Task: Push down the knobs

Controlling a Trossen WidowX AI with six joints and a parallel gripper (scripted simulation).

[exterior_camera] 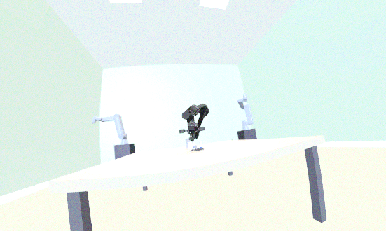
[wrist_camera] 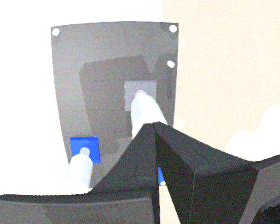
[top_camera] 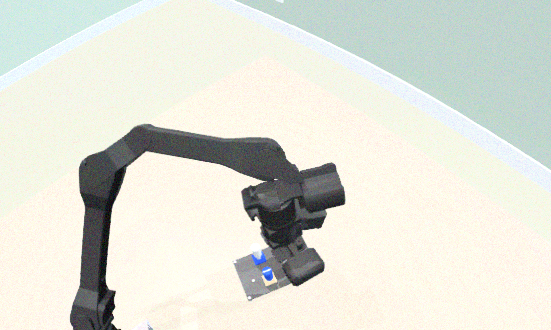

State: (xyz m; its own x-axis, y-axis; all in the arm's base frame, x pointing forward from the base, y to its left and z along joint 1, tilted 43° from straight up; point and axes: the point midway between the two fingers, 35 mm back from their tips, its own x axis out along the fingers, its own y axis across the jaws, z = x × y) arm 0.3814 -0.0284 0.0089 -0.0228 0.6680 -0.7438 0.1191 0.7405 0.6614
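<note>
From the top, the circuit board (top_camera: 254, 280) lies under the arm's wrist, its two blue potentiometers in the open just beside the gripper (top_camera: 302, 265). At the wrist, the fingers are clenched on nothing, tip over one pale knob (wrist_camera: 145, 108) — an off-centre push could tilt it and break that potentiometer loose.

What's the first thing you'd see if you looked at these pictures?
The big dark arm bends over the pale table in the top view. Its shut gripper hangs over a small gray board near the bottom. On the board stand two blue potentiometers with whitish knobs.
</note>
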